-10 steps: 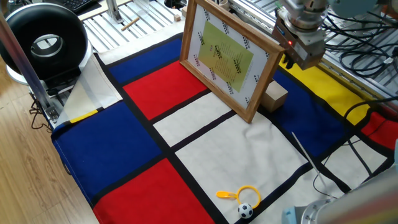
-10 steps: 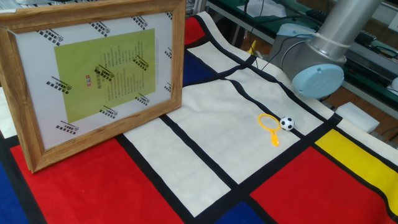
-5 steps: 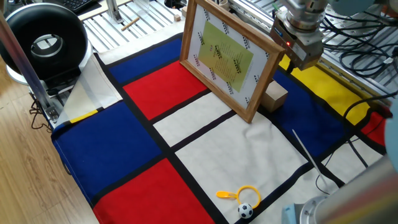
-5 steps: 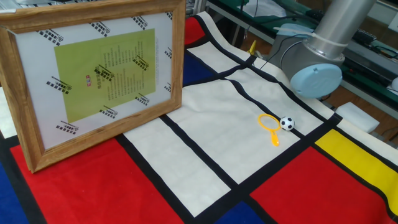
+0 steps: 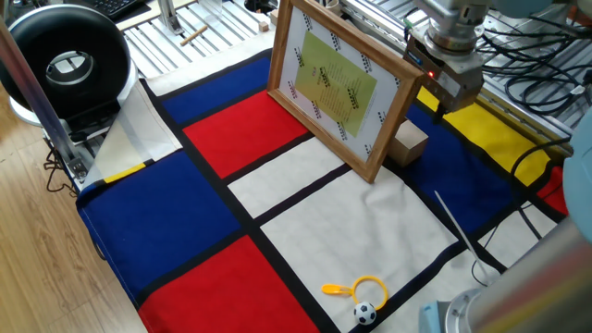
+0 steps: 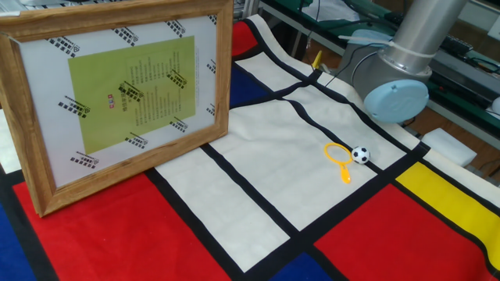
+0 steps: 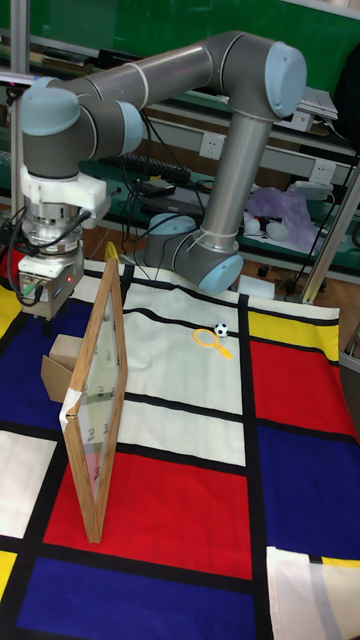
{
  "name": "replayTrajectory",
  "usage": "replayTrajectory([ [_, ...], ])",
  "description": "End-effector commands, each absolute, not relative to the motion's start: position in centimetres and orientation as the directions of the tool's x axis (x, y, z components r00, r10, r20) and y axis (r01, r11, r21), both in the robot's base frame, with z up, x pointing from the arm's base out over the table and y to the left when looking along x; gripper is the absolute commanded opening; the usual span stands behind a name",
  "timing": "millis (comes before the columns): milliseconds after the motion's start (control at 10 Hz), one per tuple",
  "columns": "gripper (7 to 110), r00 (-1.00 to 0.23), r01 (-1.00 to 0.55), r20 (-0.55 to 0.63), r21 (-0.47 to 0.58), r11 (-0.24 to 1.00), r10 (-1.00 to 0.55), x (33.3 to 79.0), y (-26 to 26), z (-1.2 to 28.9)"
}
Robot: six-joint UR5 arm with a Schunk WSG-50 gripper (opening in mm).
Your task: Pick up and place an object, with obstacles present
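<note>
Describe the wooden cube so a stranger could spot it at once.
Find the big upright picture frame on the checkered cloth. Tucked just behind its lower corner, on a blue patch, sits the cube. It is plain tan wood, unlike the yellow ring and tiny football.

Looks like I'm working in a robotics lab: aluminium-profile benches (image 5: 532,69), loose cables (image 5: 536,42), wall sockets (image 7: 210,147) behind.

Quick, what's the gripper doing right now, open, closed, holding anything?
Gripper: holding nothing; it hangs behind the large wooden-framed picture, above the small light-tan wooden cube. Its fingers are partly open.
</note>
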State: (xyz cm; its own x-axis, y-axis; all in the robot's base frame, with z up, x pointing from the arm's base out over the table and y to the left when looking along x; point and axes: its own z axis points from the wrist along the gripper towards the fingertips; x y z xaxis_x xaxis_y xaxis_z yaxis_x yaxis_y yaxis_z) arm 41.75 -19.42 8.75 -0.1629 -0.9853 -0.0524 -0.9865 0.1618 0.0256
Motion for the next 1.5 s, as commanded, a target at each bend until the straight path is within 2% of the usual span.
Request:
replayTrajectory([
  [0,88,-0.115,-0.991,-0.056,0.071,0.111,-0.992,40.4,-19.5,8.4],
  [300,88,-0.085,-0.994,-0.105,0.071,0.078,-0.991,40.8,-18.0,7.6],
  [800,88,-0.077,-0.996,-0.054,0.045,0.075,-0.996,41.6,-18.2,6.6],
  [1400,88,-0.074,-0.997,-0.091,0.037,0.071,-0.993,41.8,-17.3,5.8],
])
